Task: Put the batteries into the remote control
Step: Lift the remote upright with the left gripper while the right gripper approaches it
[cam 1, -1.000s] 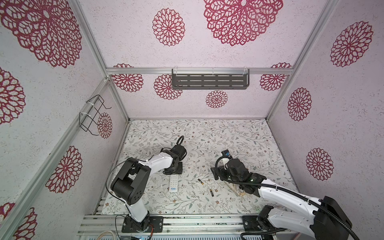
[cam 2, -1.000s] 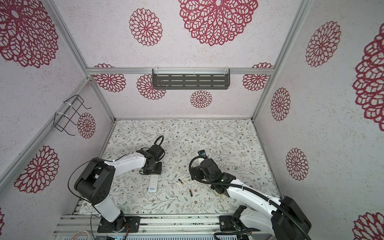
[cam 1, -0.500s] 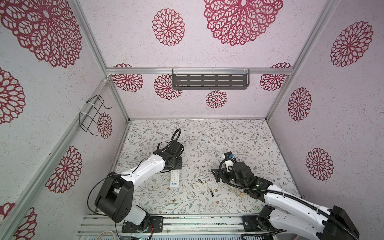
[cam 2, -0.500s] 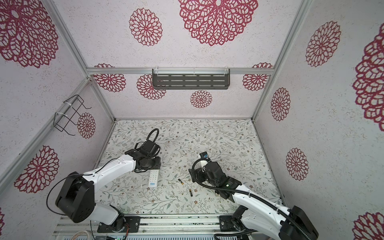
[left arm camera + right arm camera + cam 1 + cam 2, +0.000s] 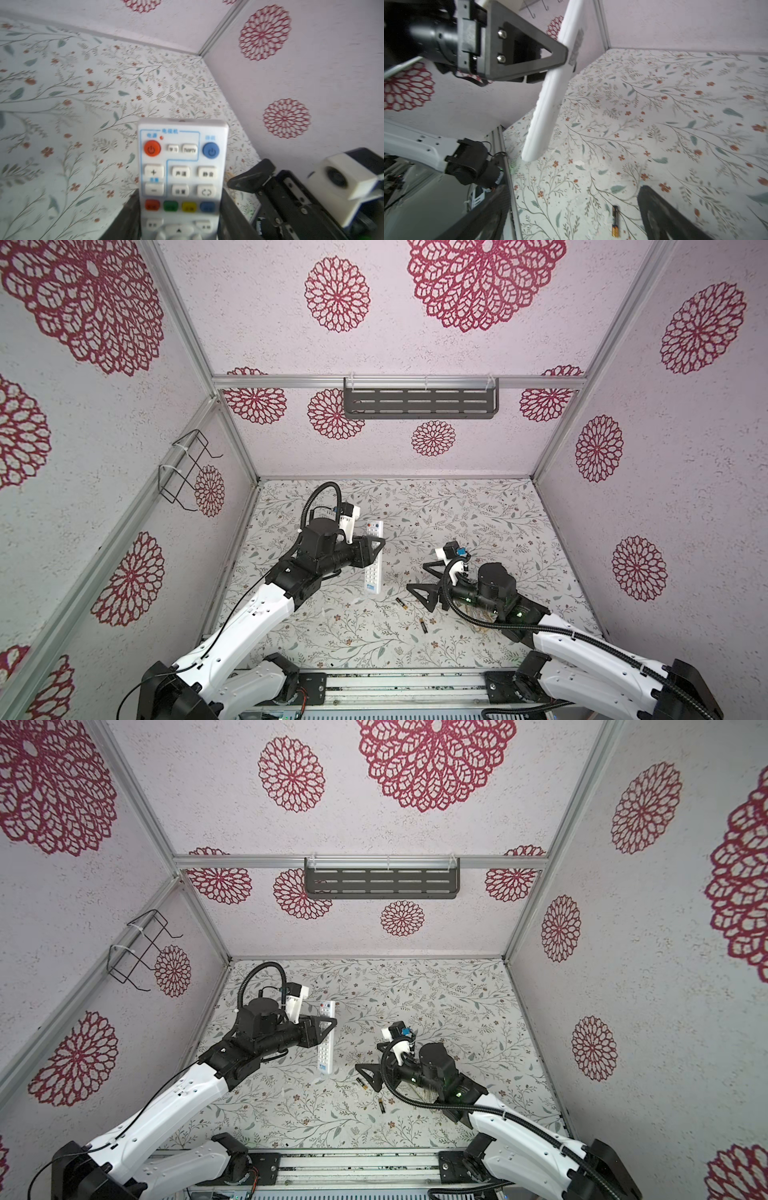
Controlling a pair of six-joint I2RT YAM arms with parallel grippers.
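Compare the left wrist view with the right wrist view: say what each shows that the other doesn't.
Left wrist only: the button face of the remote control, with its orange power button. Right wrist only: its plain back with a sticker, and one battery lying on the table. Both: the left gripper clamping the remote control.

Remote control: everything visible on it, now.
The remote control is a slim white plastic bar, button face up: orange and blue power buttons at the far end, a coloured row below, blue logo at the near end. Its plain back carries a grey sticker. The left gripper clamps its sides; it hangs tilted, clear of the table.
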